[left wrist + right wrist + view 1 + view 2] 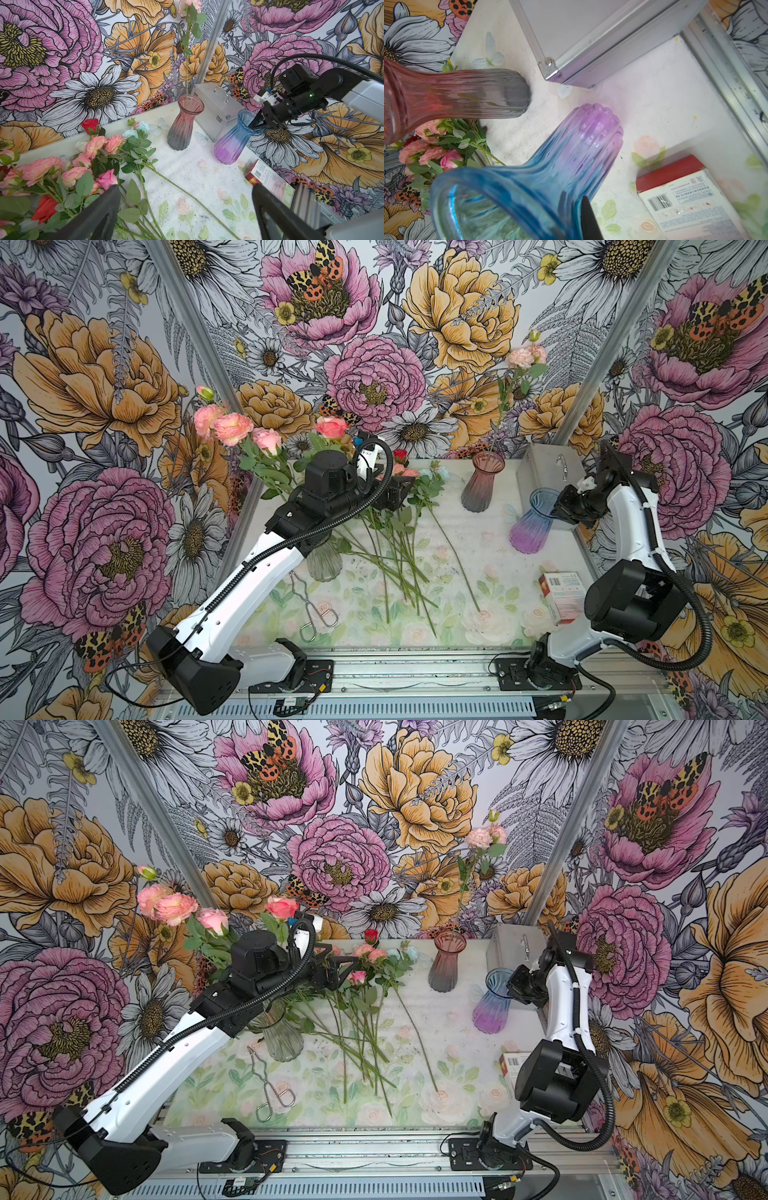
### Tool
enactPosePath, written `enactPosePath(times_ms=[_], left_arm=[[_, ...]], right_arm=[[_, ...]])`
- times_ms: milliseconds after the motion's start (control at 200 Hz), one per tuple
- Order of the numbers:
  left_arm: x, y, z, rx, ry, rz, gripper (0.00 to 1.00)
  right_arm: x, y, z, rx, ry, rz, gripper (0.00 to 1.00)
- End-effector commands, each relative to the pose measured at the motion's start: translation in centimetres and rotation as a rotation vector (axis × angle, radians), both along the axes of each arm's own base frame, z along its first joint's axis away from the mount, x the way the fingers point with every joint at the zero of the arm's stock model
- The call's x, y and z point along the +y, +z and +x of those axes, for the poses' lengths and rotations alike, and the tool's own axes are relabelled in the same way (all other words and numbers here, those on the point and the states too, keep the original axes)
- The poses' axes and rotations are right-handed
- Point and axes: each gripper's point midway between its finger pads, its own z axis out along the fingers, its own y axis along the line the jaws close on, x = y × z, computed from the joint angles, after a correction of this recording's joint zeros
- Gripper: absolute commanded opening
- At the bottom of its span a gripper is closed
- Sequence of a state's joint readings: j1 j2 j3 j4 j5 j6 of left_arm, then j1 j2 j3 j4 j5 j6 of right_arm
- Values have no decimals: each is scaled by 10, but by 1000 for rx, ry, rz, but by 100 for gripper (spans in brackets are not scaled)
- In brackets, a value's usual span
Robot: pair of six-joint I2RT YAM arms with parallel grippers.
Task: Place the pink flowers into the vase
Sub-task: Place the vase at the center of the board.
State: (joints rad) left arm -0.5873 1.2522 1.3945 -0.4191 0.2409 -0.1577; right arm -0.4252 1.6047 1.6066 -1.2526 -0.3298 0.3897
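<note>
**Top views.** The pink-grey vase [482,485] stands at the back of the table [478,572], with one pink carnation stem [523,357] upright in it.
- Left of that vase, loose pink flowers [365,957] lie heaped on the table. Their heads point toward the back wall and their stems fan toward the arm bases.
- A red rose [371,935] and pale blue blooms [409,955] are mixed into the heap.
- The left gripper [345,971] hovers high over the heads. Its jaws are spread wide with nothing between them.
- Further left of the vase, a clear glass vase [282,1040] sits partly under the left arm, with more pink blooms [232,427] rising from it.
- Right of the pink-grey vase is the blue-purple vase [532,526], with the right gripper [559,506] at its rim.
- A metal case [548,472] sits just right of the pink-grey vase, against the back wall.
- Metal tongs [316,605] and a red-and-white carton [561,593] lie well nearer the arm bases than the vase.

**Left wrist.** The left gripper's black fingers [99,216] stand far apart and hold nothing.
- The heap of pink flowers lies under and beside one finger.
- The pink-grey vase is beyond the heap, with the carnation stem in it.
- Near that vase, the right gripper is pinched on the lip of the blue-purple vase.

**Right wrist.** The blue-purple vase fills the foreground.
- One black finger [589,218] presses against the outside of its lip. The other finger is hidden.
- The pink-grey vase is just beside it, not touching.
- The pink flowers lie on the far side of the pink-grey vase.
- The case corner and the carton are near.
</note>
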Motion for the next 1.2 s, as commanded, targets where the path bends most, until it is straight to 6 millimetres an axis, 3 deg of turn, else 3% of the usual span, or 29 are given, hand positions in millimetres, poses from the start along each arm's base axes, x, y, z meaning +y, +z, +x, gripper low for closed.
enactPosePath(times_ms=[0,160,430,840,1196], left_arm=[[-3,7,-7,-5,-35,-26,99],[-2,6,-9,-5,-36,-26,99],[-4,6,-7,1,-37,-29,99],[-7,2,-6,6,-46,-22,99],[-10,0,-7,12,-64,-21,99]], right_arm=[[-6,30,10,-121,-25,3,0],[-22,23,11,-104,-67,9,0],[-22,4,15,-69,-58,32,0],[-30,-2,18,-55,-52,-13,0],[-36,19,21,-102,-65,-62,33]])
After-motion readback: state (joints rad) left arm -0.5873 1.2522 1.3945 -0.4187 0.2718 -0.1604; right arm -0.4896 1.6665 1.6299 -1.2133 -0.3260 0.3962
